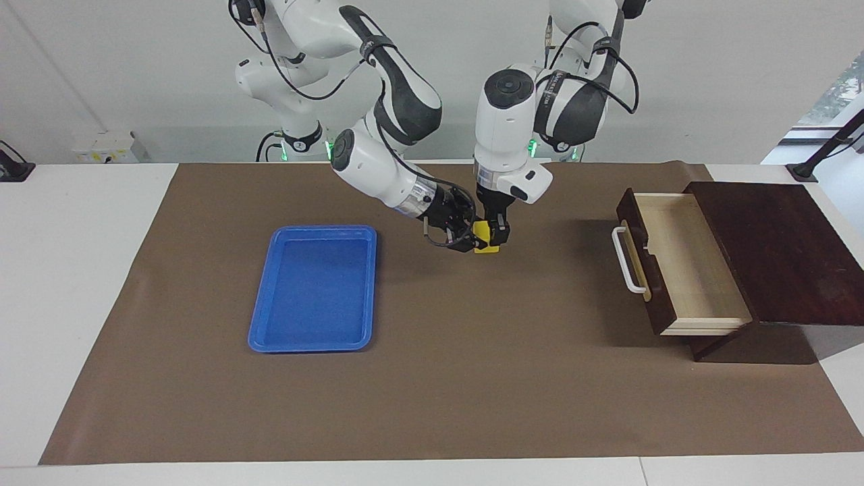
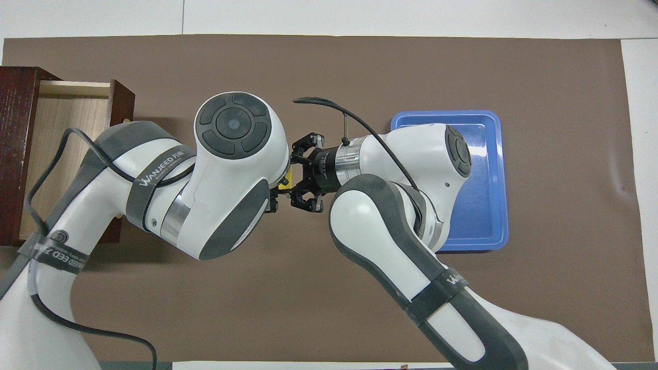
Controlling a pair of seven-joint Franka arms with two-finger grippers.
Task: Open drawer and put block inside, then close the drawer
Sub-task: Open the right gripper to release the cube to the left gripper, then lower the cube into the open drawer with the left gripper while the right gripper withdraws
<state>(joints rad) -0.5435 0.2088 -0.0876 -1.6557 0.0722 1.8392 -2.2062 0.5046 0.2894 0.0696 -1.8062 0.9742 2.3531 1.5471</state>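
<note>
In the facing view, a matte brown mat (image 1: 445, 378) covers most of a white table (image 1: 74, 270). The block (image 1: 484, 236), a small bright yellow cube with crisp edges, is over the middle of the mat, between the tray and the drawer. The left gripper (image 1: 495, 233) comes straight down on it, its black fingers closing on the cube's sides. The right gripper (image 1: 467, 237) reaches in slantwise from the tray's side, its fingertips closed on the same cube while its outer links splay outward. The cube is held well above the mat. The drawer (image 1: 675, 260) stands pulled out at the left arm's end of the table, with dark brown glossy walls, a pale wood-grain floor and a white bar handle (image 1: 626, 260) curved at both ends. Its box (image 1: 776, 250) is a dark polished block. The tray (image 1: 316, 289), a flat blue rectangle of smooth plastic with rounded corners and a raised lip, lies toward the right arm's end.

In the overhead view, the arms' rounded white shells hide most of the meeting point. Only a sliver of the block (image 2: 289, 178) shows between the left arm's wrist and the right gripper (image 2: 295, 178). The drawer (image 2: 61, 133) shows its pale interior, and the tray (image 2: 488, 205) is partly covered by the right arm.
</note>
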